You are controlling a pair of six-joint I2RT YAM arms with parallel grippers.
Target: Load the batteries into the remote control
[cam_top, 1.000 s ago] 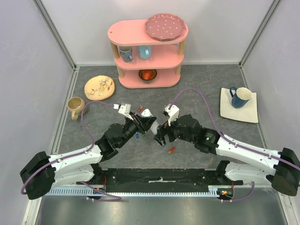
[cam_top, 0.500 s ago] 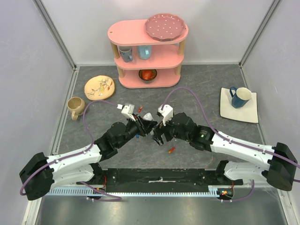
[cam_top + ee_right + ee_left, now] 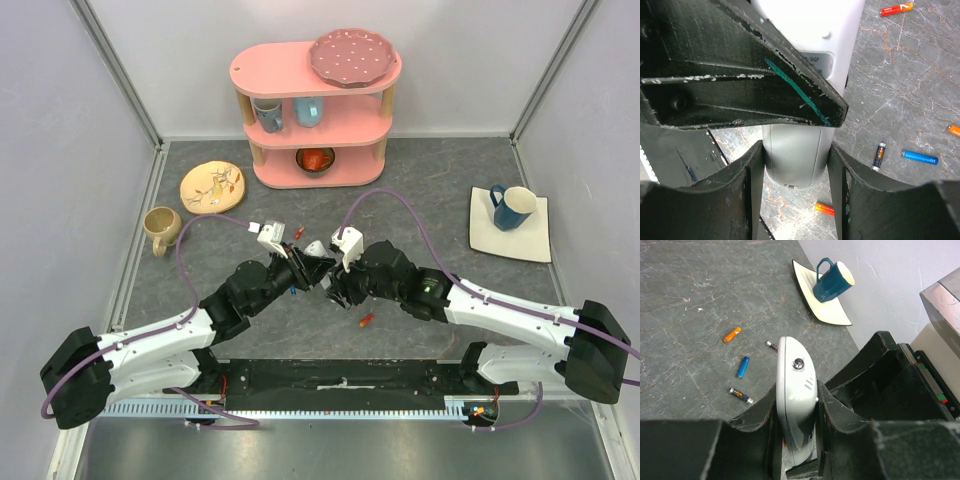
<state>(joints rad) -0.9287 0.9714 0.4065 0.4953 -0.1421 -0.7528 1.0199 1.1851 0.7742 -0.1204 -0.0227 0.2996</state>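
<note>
Right arm has swung in leftward, meeting the left at the remote control

Left gripper is clenched on the remote, held above the table; right gripper straddles its lower end, grip impossible to tell; batteries lie loose, none apparently loaded; only the right wrist view shows the labelled back.

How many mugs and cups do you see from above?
4: a beige mug at far left, a blue mug on the square plate, two cups on the pink shelf's middle tier. Others possibly hidden.
</note>
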